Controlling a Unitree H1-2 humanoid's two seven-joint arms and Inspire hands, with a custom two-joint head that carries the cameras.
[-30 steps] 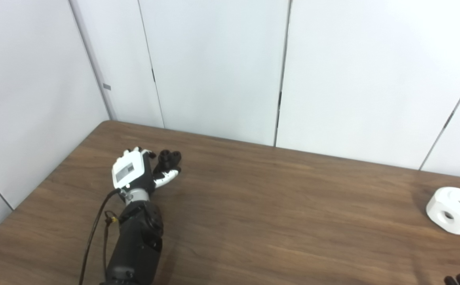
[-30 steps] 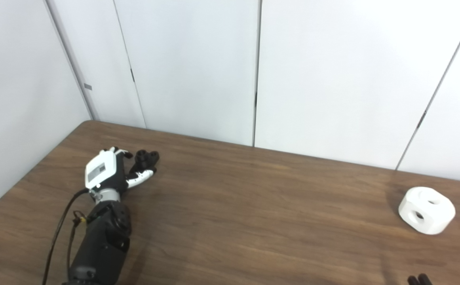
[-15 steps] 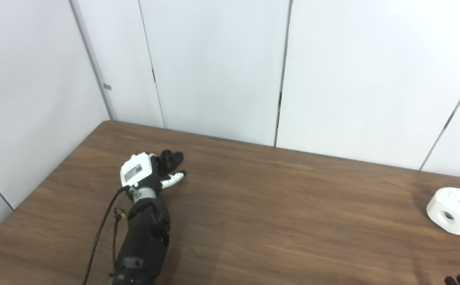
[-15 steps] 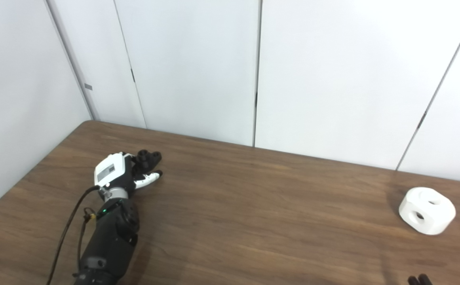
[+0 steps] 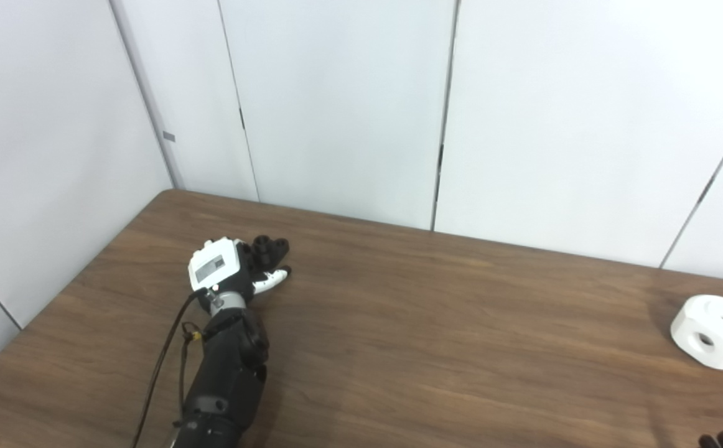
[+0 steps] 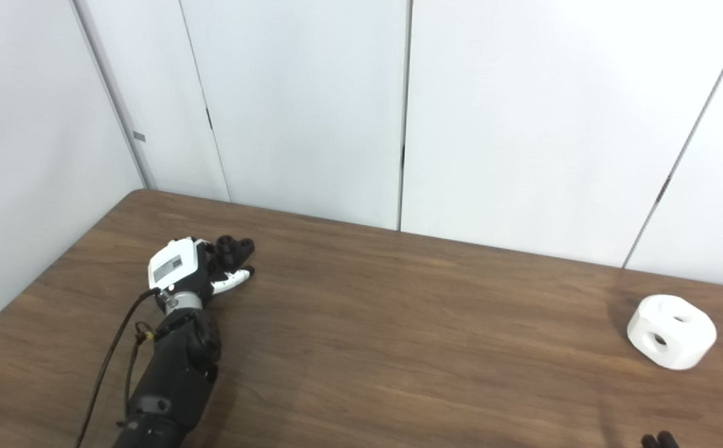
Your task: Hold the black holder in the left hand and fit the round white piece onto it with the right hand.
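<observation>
The black holder [image 5: 270,247] stands on the table's far left part, a small dark piece with round sockets on top. My left hand [image 5: 223,272] is right against its near-left side, white back facing up and the white thumb stretched out along the table just below the holder. Its fingers are mostly hidden behind the hand, and I see no closed grasp. The round white piece [image 6: 671,331], with holes in its sides, rests far off at the right edge of the table. Only two dark fingertips of my right hand [image 6: 660,440] peek in at the bottom right corner.
The brown wooden table [image 5: 436,336] ends at white wall panels [image 5: 336,112] behind it, with its far left corner close behind the holder. A black cable [image 5: 162,361] hangs along my left forearm.
My left hand has moved forward and a little right, closing the gap to the black holder, and its fingers look more curled. The holder, the white piece and the right fingertips have stayed put.
</observation>
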